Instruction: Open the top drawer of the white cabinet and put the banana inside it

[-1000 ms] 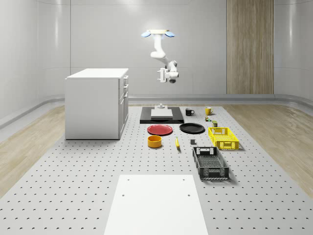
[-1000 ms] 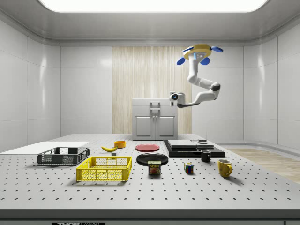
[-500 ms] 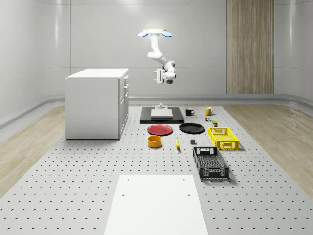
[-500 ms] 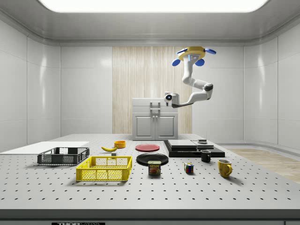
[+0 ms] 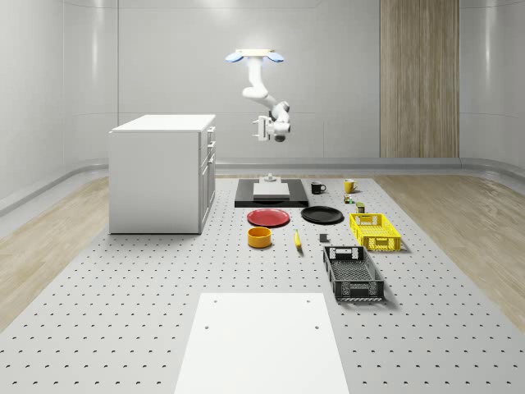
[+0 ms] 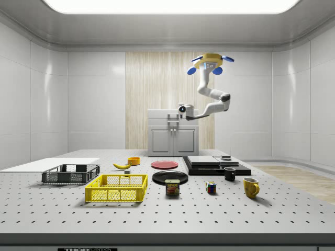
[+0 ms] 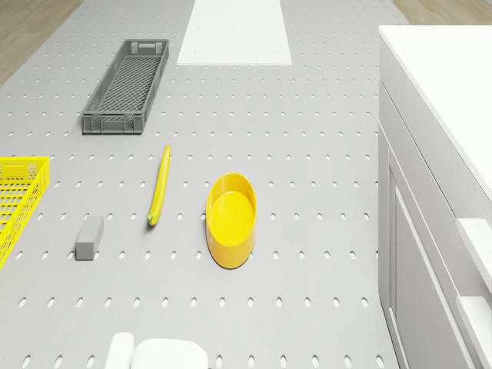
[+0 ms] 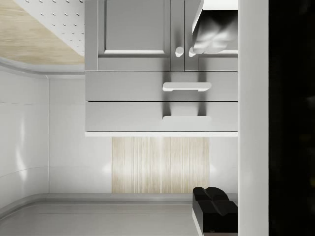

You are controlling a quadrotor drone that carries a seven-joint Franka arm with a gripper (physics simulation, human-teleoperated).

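Observation:
The white cabinet (image 5: 160, 172) stands on the whole-scene view's left, front facing right, with its drawers shut. In the wrist view the cabinet front (image 8: 128, 93) appears upside down, and the top drawer's handle (image 8: 186, 119) lies just under the cabinet top. The yellow banana (image 5: 297, 239) lies on the table beside an orange bowl (image 5: 260, 237); it also shows in the side view (image 6: 122, 166) and the drone view (image 7: 159, 194). The drone (image 5: 252, 56) hovers off the cabinet's front, over the table's far part. My gripper (image 5: 257, 129) hangs in the air at drawer height, open and empty, pointing at the cabinet (image 8: 194, 120) with a gap left.
A red plate (image 5: 269, 217) lies behind and left of the banana; a black plate (image 5: 321, 215), a yellow basket (image 5: 374, 231) and a dark crate (image 5: 353, 272) lie right of it. A black platform (image 5: 271, 193) and mugs sit further back. A white board (image 5: 262, 341) lies near the front edge.
The drone and arm have shifted toward the cabinet, leftward in both the whole-scene and side views. The gripper stays at drawer height. Table objects have not moved.

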